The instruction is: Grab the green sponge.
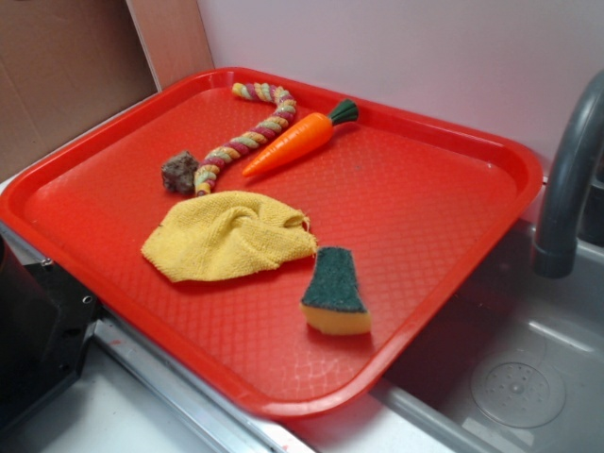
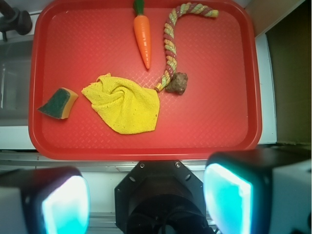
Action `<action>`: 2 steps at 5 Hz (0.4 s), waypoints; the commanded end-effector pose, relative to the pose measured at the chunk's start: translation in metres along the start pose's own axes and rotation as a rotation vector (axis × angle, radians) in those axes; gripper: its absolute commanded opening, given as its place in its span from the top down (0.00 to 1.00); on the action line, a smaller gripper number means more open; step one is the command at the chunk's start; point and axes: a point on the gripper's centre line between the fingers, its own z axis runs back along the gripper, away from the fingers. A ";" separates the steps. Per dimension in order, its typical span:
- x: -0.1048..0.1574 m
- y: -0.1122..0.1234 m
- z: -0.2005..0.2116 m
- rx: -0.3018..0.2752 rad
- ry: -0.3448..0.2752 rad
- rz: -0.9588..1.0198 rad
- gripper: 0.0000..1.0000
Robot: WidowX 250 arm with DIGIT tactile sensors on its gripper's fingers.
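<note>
The pincer point(image 2: 146, 202) shows only in the wrist view, where its two pale fingers point(image 2: 66, 207) sit wide apart at the bottom edge with nothing between them, back from the near rim of the tray and over the table's metal edge. It holds nothing and touches none of the things.

The red tray point(image 1: 444, 217) is the largest thing, a plastic rectangle with a raised rim and a fine diamond texture on its floor. It rests partly over a steel sink point(image 1: 528, 377), beside a dark grey tap point(image 1: 571, 179). No brand, label or writing can be read on anything here.

Next in size is the yellow cloth point(image 1: 226, 238), crumpled terry lying near the tray's middle. Behind it a braided rope toy point(image 1: 247, 137) in yellow, pink and green curves toward the far rim, with a plastic carrot point(image 1: 293, 143) just beside it, green top pointing away.

The green sponge point(image 1: 336, 293) lies flat on the tray floor just beside the cloth, not touching it, close to the rim on the sink side. It is a small wedge, narrower at one end, with a dark green scouring top over thick yellow foam.

Smallest is a rough dark brown lump point(image 1: 178, 172) touching the rope's frayed end.
</note>
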 end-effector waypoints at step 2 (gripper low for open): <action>-0.003 -0.013 -0.008 -0.029 -0.044 0.187 0.00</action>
